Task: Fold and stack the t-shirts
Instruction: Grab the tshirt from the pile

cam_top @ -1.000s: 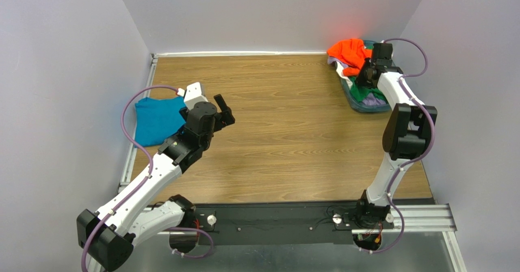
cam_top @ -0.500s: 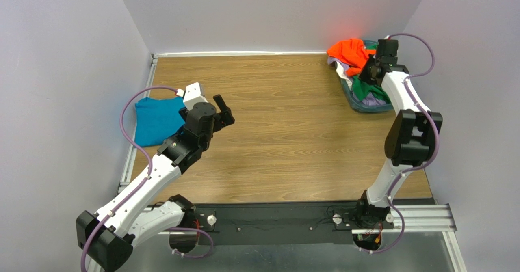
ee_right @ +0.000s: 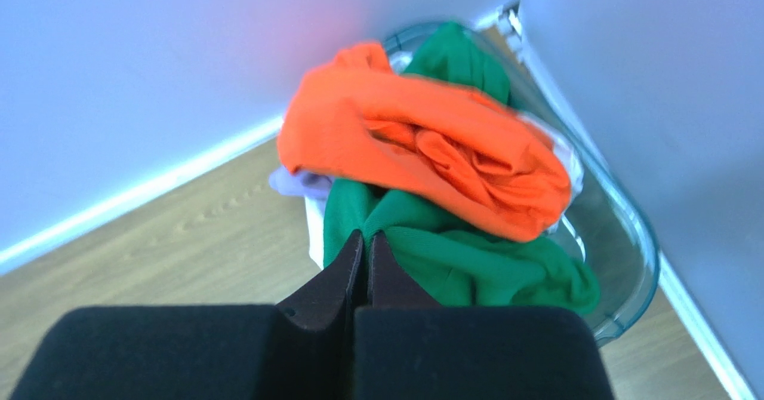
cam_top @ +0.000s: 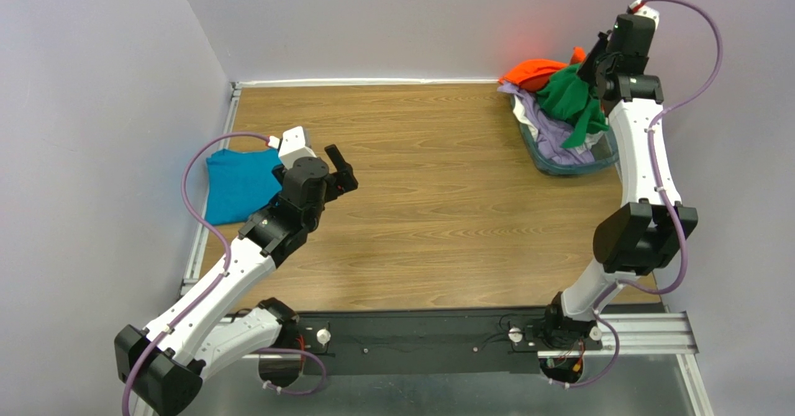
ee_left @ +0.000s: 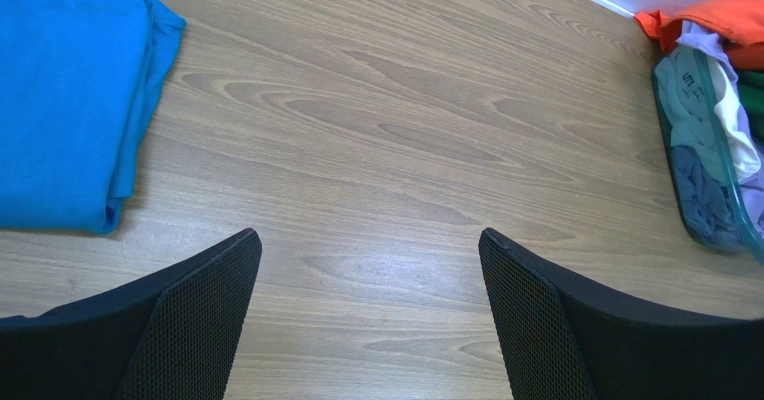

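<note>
Jaws of the right gripper (ee_right: pixel 363 241) are clenched on a fold of the green t-shirt (ee_right: pixel 466 270), holding it raised over the clear basket (cam_top: pixel 563 166) at upper right, seemingly to draw it clear of the orange t-shirt (ee_right: pixel 421 149). The left gripper (ee_left: pixel 368 237) hovers spread wide near the folded teal-blue t-shirt (ee_left: pixel 63 95), probably ready to help.

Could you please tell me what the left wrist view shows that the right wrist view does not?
Only the left wrist view: the folded blue t-shirt lying flat, and the left gripper, open. Only the right wrist view: the right gripper shut on the green t-shirt, pinching its cloth. Both: the orange t-shirt, the clear basket in the corner, and the wooden table.
</note>
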`<state>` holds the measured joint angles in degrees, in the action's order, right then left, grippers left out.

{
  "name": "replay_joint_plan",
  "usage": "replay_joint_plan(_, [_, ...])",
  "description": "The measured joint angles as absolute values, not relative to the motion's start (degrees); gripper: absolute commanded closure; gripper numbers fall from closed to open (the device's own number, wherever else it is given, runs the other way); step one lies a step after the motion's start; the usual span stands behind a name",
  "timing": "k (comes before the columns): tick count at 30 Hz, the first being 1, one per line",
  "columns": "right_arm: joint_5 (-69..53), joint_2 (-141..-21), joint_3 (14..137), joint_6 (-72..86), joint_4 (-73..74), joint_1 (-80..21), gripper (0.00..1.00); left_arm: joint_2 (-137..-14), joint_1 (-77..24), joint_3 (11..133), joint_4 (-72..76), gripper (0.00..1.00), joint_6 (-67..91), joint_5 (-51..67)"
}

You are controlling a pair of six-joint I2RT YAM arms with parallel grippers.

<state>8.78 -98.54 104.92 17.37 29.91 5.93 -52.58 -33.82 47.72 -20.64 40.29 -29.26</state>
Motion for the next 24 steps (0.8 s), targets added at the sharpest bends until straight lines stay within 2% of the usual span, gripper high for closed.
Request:
replay_joint_plan(6, [10.0,-98.5,110.7,15.9,30.0,5.9,0.92,-52.5,-33.8,47.7,-20.6,0.02,40.3,-29.3])
replay_joint_plan(14, [9.5,-100.9,108.9,15.7,30.8,5.9,0.91,-52.5,-33.8,47.7,-20.7,0.02,40.3,-29.2])
replay_joint_plan(24, [4.9,-103.6,124.8,17.0,33.5,5.9,0.89,-52.5,-33.8,47.7,-20.7,0.02,40.3,-28.7])
